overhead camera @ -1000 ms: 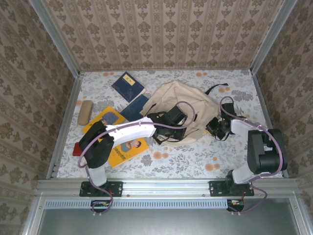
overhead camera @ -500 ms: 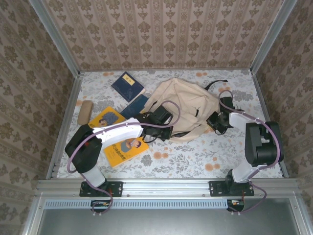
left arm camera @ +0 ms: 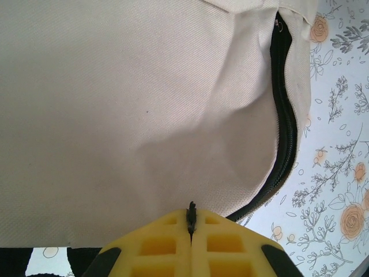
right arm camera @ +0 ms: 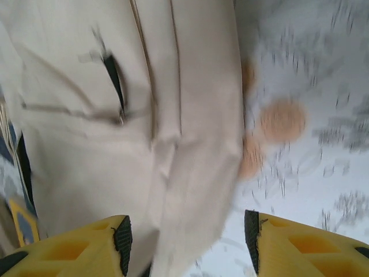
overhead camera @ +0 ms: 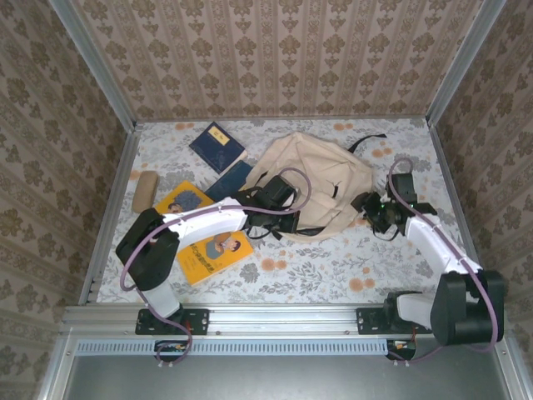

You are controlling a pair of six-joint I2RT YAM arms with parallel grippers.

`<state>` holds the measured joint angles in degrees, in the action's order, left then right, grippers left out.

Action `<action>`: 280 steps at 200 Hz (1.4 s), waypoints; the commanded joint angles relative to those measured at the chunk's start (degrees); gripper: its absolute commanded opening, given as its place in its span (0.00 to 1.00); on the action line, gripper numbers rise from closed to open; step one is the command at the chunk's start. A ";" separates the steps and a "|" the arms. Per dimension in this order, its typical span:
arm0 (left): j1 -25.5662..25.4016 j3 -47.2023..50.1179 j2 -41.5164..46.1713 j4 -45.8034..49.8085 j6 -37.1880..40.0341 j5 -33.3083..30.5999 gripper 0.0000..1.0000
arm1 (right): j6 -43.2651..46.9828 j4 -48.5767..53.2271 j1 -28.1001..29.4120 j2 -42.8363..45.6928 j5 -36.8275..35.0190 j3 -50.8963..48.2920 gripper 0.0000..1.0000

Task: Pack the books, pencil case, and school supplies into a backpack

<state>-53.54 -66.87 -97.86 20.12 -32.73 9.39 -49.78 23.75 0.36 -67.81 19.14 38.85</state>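
Overhead view of a floral tabletop (overhead camera: pixel 316 267) with a large beige backpack (overhead camera: pixel 312 179) lying slumped at its centre. The right claw (overhead camera: pixel 372 208) has just let go: a moment ago it was shut at the bag's right edge, and now its yellow fingers (right arm camera: pixel 86 245) stand apart and empty, drawn back just beside the fabric. The bag has meanwhile kept much the same place and shape. The left claw (left arm camera: pixel 191 216) remains pressed together at the bag's near edge, next to a curving black zip (left arm camera: pixel 286 133). The four books (overhead camera: pixel 215 250) – two navy, two yellow – and the tan pencil case (overhead camera: pixel 145 192) lie on the tabletop to the left, none packed. With one hold dropped, the bag is probably being repositioned – opening it looks like the step in hand.
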 commanded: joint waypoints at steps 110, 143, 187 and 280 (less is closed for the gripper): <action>0.43 -1.47 -0.41 0.71 1.88 1.34 0.00 | -14.84 -10.99 12.59 -3.56 4.20 -6.49 0.35; 0.42 -1.76 -0.45 1.14 2.03 1.16 0.00 | -15.92 -9.58 12.65 -4.14 0.40 -7.72 0.48; 0.45 -1.97 -0.51 1.29 1.95 1.16 0.00 | -17.00 -14.07 12.62 -6.30 0.40 -8.33 0.47; 0.62 -2.06 0.76 2.89 2.71 -1.81 0.00 | -14.61 -13.06 12.58 -7.48 -9.07 -6.23 0.11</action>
<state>-53.52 -67.20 -97.89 21.15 -31.66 9.63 -66.24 6.02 12.82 -76.55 17.04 30.65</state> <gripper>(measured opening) 0.045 0.128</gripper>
